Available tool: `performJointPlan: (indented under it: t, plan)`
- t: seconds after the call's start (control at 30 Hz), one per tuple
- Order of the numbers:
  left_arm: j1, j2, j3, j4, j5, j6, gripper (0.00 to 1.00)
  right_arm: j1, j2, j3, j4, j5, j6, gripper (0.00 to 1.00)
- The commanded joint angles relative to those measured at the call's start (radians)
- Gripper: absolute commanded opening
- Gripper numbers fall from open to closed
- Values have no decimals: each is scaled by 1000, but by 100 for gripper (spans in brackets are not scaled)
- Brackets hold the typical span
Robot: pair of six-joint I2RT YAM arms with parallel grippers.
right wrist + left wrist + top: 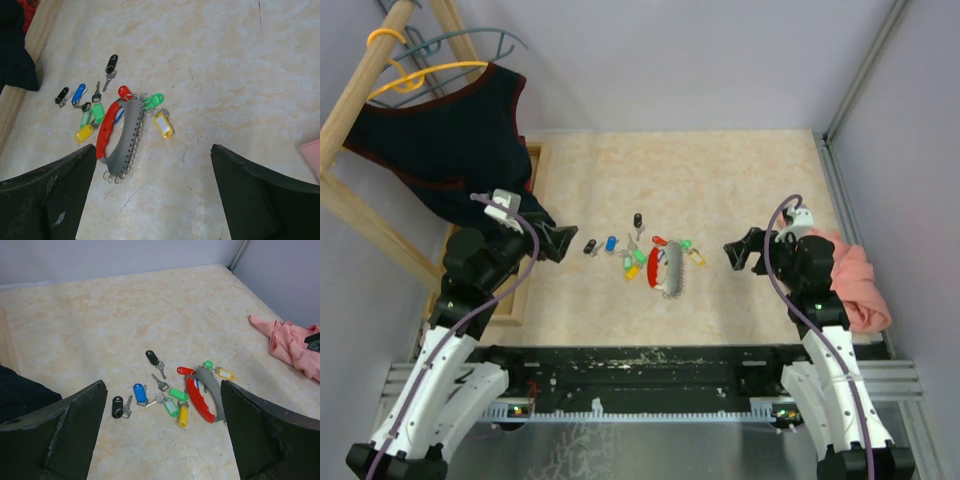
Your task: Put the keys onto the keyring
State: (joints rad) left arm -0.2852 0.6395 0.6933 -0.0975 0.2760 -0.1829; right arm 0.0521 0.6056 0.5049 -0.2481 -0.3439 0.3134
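Keyring (pixel 668 270) near right end effector (pixel 732 254), apart

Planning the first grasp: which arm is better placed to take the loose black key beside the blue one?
Left, I'd say. The left gripper, open, sits beside that black key, nothing between; the right gripper, also open, lies beyond the keyring.

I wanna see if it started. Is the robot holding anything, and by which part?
Nothing. The left gripper and right gripper are open and empty; the keys and keyring lie on the table between them.
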Motion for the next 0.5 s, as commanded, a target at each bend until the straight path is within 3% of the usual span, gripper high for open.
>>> performJointPlan:
  t: [0.0,0.23,0.47]
  plan:
    - [6,-8,2,25,-11,-10,100,9,10,20,65,-26,-16,97]
    - [6,74,9,31,54,-65,100,89,80,18,103,4,-21,97]
    - [-3,190,-73,137,167,-186,100,371,265,58,148,250,-56,97]
